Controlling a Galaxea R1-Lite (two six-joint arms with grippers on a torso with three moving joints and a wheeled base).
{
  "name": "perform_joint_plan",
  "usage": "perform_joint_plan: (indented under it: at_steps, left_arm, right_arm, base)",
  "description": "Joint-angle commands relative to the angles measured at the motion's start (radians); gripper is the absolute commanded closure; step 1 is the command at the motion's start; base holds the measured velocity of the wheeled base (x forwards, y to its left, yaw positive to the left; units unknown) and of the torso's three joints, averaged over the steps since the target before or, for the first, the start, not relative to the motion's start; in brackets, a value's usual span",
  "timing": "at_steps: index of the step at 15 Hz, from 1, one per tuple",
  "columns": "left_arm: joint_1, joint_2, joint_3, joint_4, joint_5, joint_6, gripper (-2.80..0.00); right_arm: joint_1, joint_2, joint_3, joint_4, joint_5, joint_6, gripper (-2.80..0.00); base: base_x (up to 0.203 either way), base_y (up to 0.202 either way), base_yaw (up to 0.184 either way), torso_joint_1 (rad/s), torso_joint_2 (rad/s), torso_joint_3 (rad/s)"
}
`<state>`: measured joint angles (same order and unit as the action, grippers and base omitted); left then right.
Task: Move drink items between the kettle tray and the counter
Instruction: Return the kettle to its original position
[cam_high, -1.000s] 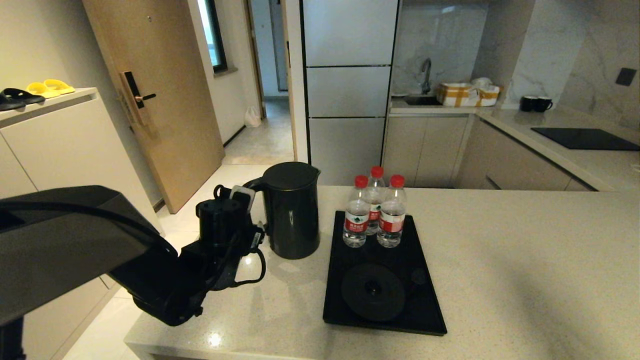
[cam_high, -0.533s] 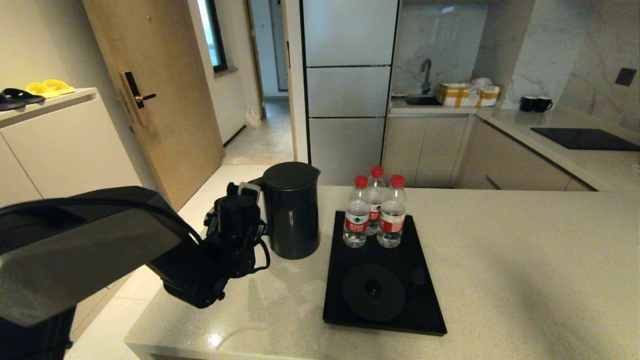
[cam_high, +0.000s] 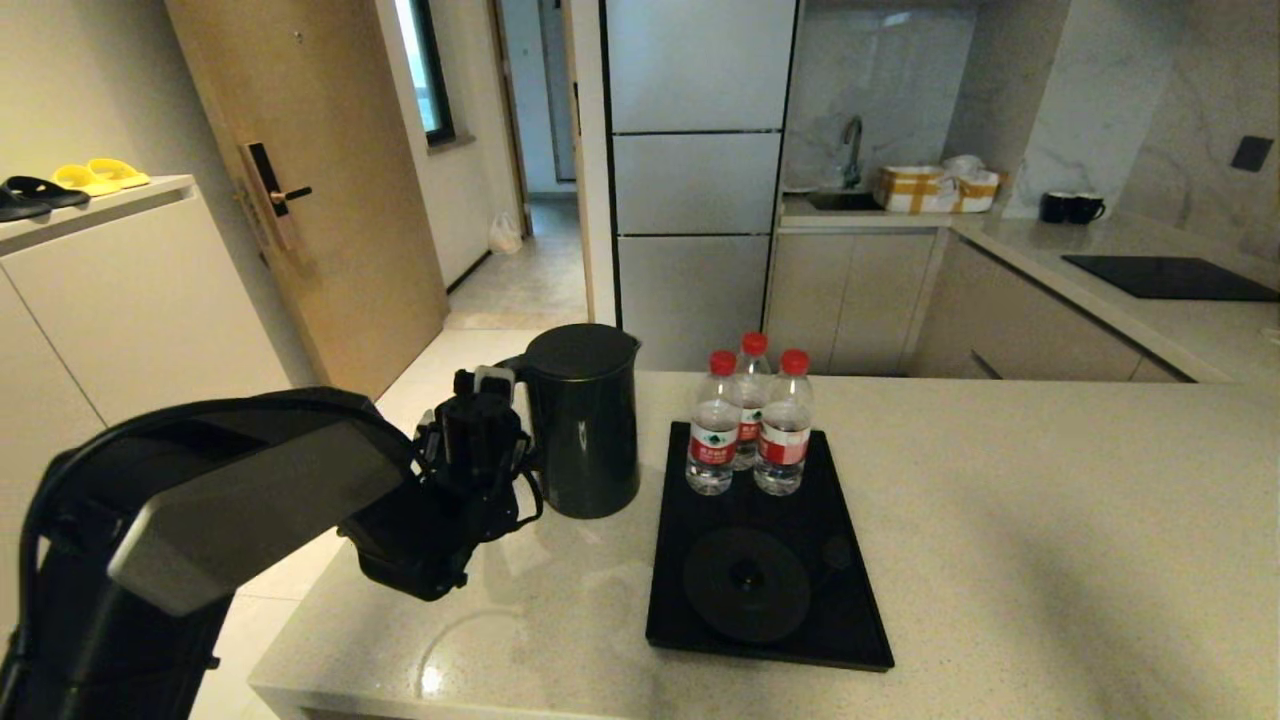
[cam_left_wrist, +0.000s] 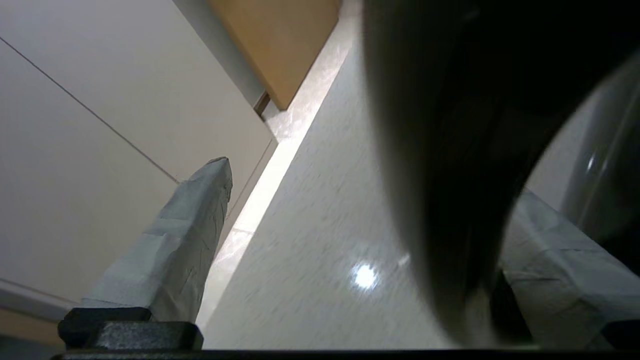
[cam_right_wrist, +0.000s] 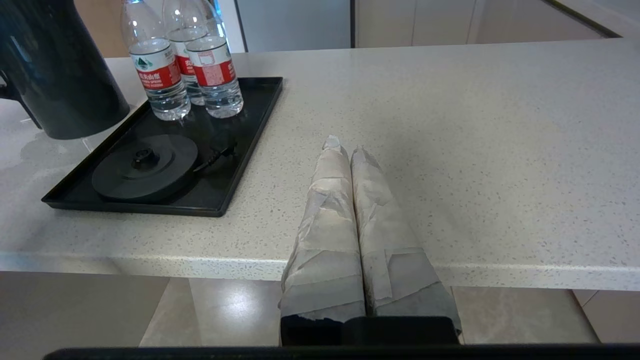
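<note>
A: Where's the kettle (cam_high: 583, 420)?

B: Upright on the counter (cam_high: 1000, 520), just beside the left edge of the tray (cam_high: 770, 640), not on it. The round base (cam_high: 746, 584) on the tray's near half is bare. Three water bottles (cam_high: 750, 425) stand at the tray's far end.

A: Which arm is on it?

B: Left. The left gripper (cam_left_wrist: 350, 240) is at the kettle's handle (cam_left_wrist: 440, 200), on the kettle's left side, away from the tray. The handle's long axis runs vertical.

A: Gripper state?

B: Spread wide. The left wrist view shows one taped finger (cam_left_wrist: 175, 240) out to one side of the handle and the other finger on the far side, partly hidden behind it. So the handle sits between them. I see no squeeze yet; can't tell whether the hidden finger touches.

A: Right arm?

B: The right gripper (cam_right_wrist: 345, 150) is parked above the counter's front edge, well right of the tray, fingers pressed together, holding nothing. It's out of the head view.

A: What does the next move turn on?

B: My read: close on the handle, then lift and carry right, since the base lies to the right of the kettle and nearer the robot. Watch the bottles; they're close to the path.
</note>
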<state>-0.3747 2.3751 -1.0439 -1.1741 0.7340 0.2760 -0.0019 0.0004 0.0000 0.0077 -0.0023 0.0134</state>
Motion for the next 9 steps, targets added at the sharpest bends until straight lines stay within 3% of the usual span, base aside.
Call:
perform_joint_plan:
  at_steps: [1,9]
  left_arm:
    - [0.006,0.064,-0.034,-0.035,0.004,0.003,-2.80]
    - [0.016,0.096,-0.079,-0.072,0.013,0.002,-2.80]
  right_arm:
    - [0.000,0.001,0.000,0.000,0.001,0.000,0.00]
    - [0.000,0.000,0.000,0.000,-0.001,0.000,0.00]
  base:
    - [0.000,0.000,0.000,0.000,0.00,0.000]
    - [0.000,0.000,0.000,0.000,0.00,0.000]
